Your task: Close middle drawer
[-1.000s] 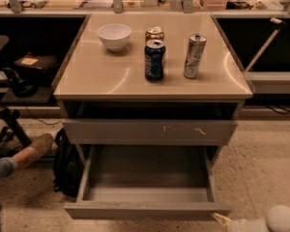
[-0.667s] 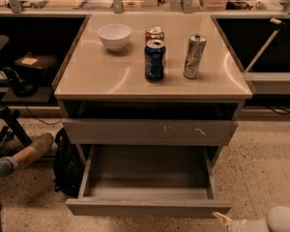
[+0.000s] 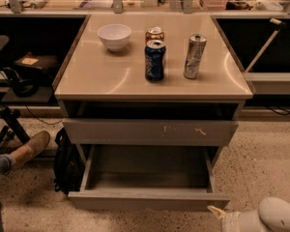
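Middle drawer [image 3: 150,199] stands pulled well out, its plain front nearest us. We judge the step is best done with a flat push near the centre of the front, straight toward the cabinet, to avoid racking. Gripper [image 3: 218,211] sits low, just beside the front's right corner. We cannot tell contact, but the gripper is open and holds nothing. Behind is the scratched drawer front [image 3: 150,132]. Cans [image 3: 155,59] and bowl [image 3: 114,35] on top, so push gently.

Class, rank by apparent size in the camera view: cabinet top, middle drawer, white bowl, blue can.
1. cabinet top.
2. middle drawer, pulled open, nearer the camera.
3. white bowl and blue can: bowl wider, can taller, too close to rank.
The gripper sits bottom right, near the drawer's corner.
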`<state>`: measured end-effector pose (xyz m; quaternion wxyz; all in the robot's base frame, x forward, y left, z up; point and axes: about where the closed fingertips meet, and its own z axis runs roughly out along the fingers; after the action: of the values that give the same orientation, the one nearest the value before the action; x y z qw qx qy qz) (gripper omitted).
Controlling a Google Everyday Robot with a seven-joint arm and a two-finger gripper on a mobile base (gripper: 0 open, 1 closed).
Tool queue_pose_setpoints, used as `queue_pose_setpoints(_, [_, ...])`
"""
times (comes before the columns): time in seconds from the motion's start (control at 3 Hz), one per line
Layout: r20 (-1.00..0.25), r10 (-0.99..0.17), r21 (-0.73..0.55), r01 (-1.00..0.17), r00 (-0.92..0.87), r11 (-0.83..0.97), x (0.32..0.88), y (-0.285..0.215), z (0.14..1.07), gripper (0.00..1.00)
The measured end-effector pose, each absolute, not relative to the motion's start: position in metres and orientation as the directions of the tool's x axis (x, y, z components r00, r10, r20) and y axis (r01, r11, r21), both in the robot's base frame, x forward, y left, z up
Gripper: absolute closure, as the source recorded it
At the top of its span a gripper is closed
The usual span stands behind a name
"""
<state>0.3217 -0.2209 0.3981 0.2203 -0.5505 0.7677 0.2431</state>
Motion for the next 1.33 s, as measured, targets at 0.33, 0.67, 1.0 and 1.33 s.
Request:
queue_pose_setpoints(0.33, [-0.604, -0.742, 0.127, -0.955, -0.289, 0.268, 0.349, -0.208, 0.396, 0.0])
queue_pose_setpoints(0.67, [-0.604, -0.742, 0.127, -0.955, -0.289, 0.268, 0.349, -0.208, 0.396, 0.0])
queue_pose_setpoints(1.0, [-0.64, -0.721, 0.134, -0.962, -0.266, 0.236, 0.359, -0.205, 0.38, 0.0])
queue_pose_setpoints(1.33, [-0.692, -0.689, 0.134, -0.976, -0.216, 0.172, 0.378, -0.189, 0.367, 0.0])
